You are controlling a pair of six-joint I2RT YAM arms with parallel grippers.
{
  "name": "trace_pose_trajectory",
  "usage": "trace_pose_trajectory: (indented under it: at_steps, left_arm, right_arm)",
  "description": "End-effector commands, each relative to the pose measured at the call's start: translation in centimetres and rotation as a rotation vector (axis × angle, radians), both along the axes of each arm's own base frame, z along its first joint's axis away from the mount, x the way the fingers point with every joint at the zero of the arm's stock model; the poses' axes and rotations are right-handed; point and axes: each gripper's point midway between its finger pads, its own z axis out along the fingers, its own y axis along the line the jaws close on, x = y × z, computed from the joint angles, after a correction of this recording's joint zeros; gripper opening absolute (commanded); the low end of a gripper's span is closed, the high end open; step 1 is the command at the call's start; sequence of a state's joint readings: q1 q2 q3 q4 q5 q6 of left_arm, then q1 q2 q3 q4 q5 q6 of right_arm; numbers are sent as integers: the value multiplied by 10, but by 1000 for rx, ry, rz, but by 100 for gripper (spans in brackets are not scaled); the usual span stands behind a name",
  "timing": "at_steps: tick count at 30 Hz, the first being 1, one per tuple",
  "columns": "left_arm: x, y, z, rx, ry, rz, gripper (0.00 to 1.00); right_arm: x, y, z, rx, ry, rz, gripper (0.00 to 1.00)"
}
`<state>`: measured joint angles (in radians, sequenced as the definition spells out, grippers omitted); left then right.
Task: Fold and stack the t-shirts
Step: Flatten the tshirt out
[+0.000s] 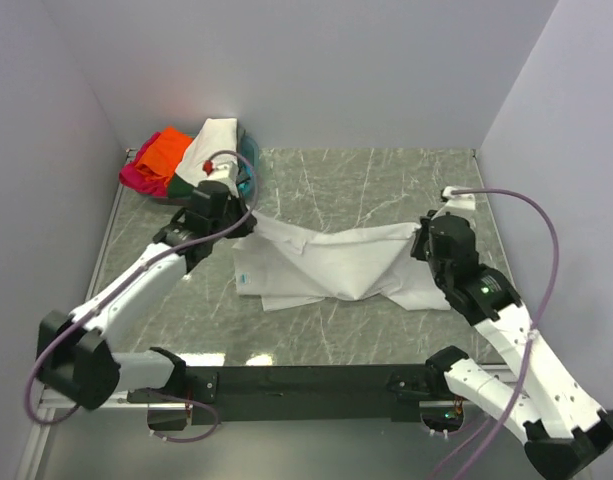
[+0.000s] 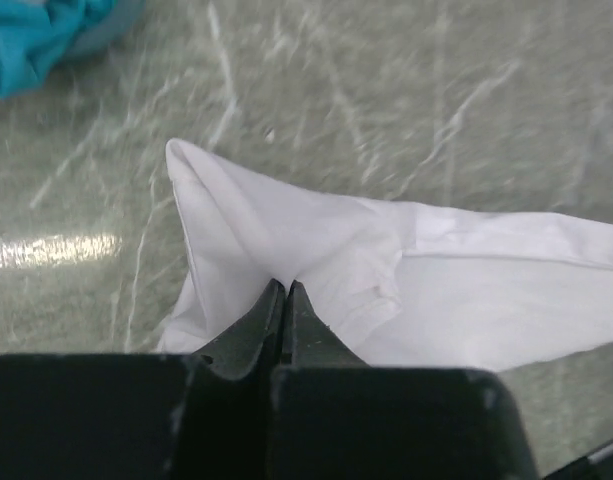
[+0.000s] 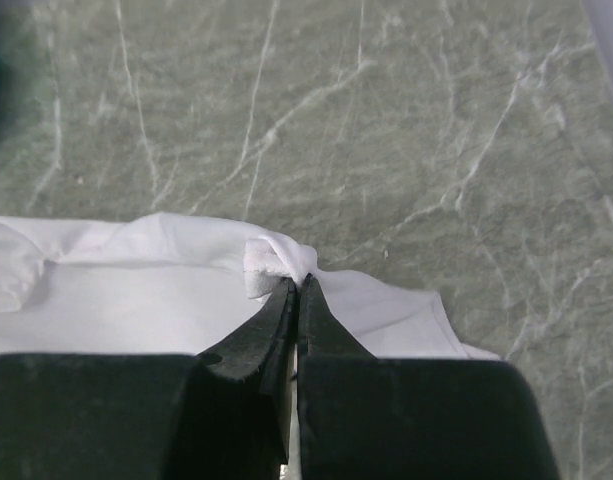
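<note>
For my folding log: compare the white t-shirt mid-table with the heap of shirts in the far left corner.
The white t-shirt lies spread out, rumpled; the heap is bunched up. The white t-shirt is one colour; the heap mixes orange, pink, white and teal. The left gripper and right gripper are shut on the white t-shirt; neither holds the heap. Both are unfolded cloth on the table.

Right wrist view. My right gripper has its two black fingers pressed together, and the tips pinch a bunched, rolled fold of the white t-shirt. From the pinch the cloth spreads left out of view, wrinkled along its far edge. To the right it tapers to a thin corner lying flat. Under and beyond it I see the grey-green marbled table surface, veined in white.
</note>
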<state>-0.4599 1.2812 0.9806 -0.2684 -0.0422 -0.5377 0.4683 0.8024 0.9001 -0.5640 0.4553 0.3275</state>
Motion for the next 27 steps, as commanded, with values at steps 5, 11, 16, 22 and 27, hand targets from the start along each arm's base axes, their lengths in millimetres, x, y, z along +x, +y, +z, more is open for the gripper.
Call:
trace_pose_trajectory:
  at_steps: [5,11,16,22,27]
  left_arm:
    - [-39,3,97,-132,-168,-61,1]
    - [-68,1,122,-174,-188,-149,0]
    - [-73,5,87,-162,-132,-129,1]
    - [-79,0,94,-224,-157,-143,1]
    - [-51,-11,105,-205,-177,-154,1]
  right_arm:
    - [-35,-27,77,56,-177,-35,0]
    - [-63,-40,108,89,-249,-28,0]
    - [-59,-30,86,92,-182,3,0]
    - [-63,-34,77,97,-171,-21,0]
    - [-44,-29,83,85,-191,-36,0]
